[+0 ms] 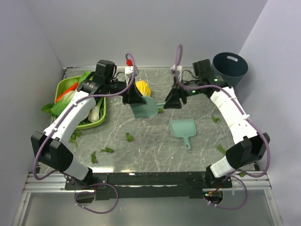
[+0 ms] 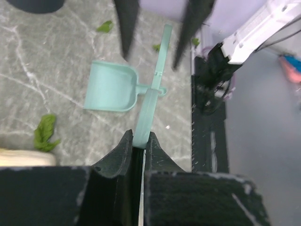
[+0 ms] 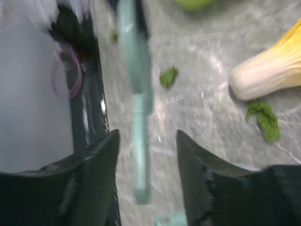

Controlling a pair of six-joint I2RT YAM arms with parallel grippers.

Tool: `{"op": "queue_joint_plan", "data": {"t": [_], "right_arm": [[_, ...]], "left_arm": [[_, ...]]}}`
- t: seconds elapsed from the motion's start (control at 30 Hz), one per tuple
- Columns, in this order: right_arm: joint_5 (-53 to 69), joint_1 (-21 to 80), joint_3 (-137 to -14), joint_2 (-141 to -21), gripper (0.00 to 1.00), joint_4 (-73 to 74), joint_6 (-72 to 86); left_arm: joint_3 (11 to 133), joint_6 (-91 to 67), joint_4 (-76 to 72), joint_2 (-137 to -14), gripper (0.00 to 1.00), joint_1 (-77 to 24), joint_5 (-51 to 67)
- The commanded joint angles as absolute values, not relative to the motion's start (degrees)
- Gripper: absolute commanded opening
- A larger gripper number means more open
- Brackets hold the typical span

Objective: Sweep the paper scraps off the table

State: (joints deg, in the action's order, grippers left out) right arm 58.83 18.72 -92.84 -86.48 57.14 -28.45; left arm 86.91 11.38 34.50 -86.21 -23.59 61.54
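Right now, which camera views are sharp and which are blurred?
Top external: sharp, evenly lit, soft shadows. Left wrist: the teal dustpan is fairly clear, the right gripper's fingers at top are smeared. Right wrist: all blurred; the teal brush has soft edges.

Here's the grey-green marble-patterned counter (image 1: 155, 150): matt stone look, pale veins, hardly any sheen. The pale-teal plastic dustpan (image 1: 182, 128) is smooth and softly glossy, and the pale-teal plastic brush (image 2: 146, 113) has the same finish. The left claw (image 2: 138, 141) is matt black, probably moulded plastic. The dark-green ragged paper scraps (image 1: 129, 137) look crumpled and dull. The lime-green plastic basket (image 1: 91, 125) is shiny.
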Motion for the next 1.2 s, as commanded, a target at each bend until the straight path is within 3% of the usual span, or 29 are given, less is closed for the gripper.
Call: {"op": "queue_joint_plan", "data": {"t": [0.0, 0.23, 0.43, 0.77, 1.17], "right_arm": [[70.92, 12.4, -90.36, -83.15, 0.66, 43.78, -13.57], [76.46, 12.39, -88.33, -83.5, 0.71, 38.5, -8.53], [76.03, 14.85, -88.16, -83.85, 0.68, 38.68, -10.46], [76.55, 15.91, -89.3, -85.6, 0.43, 37.09, -8.17], [76.29, 18.1, -89.56, -86.13, 0.34, 36.12, -7.47]], "left_arm": [[84.03, -2.05, 21.58, -84.29, 0.01, -20.66, 70.55], [79.63, -15.81, 8.02, -85.43, 0.01, -20.04, 74.79], [76.48, -26.09, -1.21, -86.13, 0.01, -19.69, 76.2], [76.2, -27.33, -2.55, -87.1, 0.01, -19.51, 76.29], [76.2, -26.89, -1.58, -87.8, 0.01, -19.51, 76.38]]}}
